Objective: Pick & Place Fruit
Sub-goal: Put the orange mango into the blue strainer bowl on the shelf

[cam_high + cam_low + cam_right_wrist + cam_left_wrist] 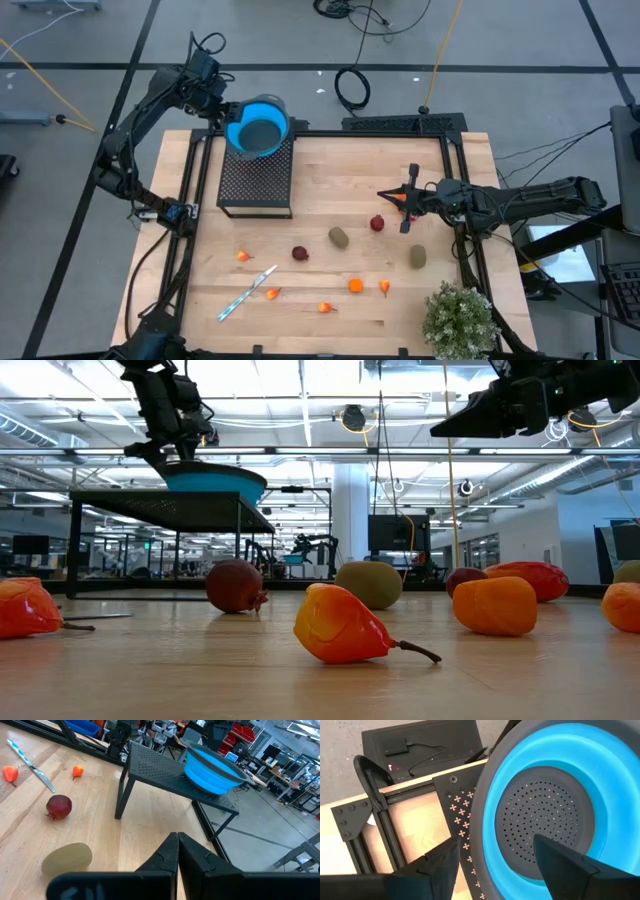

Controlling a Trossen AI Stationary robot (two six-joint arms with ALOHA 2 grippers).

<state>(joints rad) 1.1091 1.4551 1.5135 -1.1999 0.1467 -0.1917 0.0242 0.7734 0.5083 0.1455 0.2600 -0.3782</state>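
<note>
My left gripper (232, 113) hangs over the rim of the blue colander (259, 127) on the black perforated stand (256, 180), fingers spread astride its wall, while my right gripper (385, 196) hovers pressed together above the table (330, 240). The fruit (339, 237) lies scattered on the wood, the nearest dark red piece (377, 223) just beside my right fingertips.

Two dark red fruits (300, 253), two olive ovals (339, 237), five orange bits (356, 285), one knife (248, 293)
</note>
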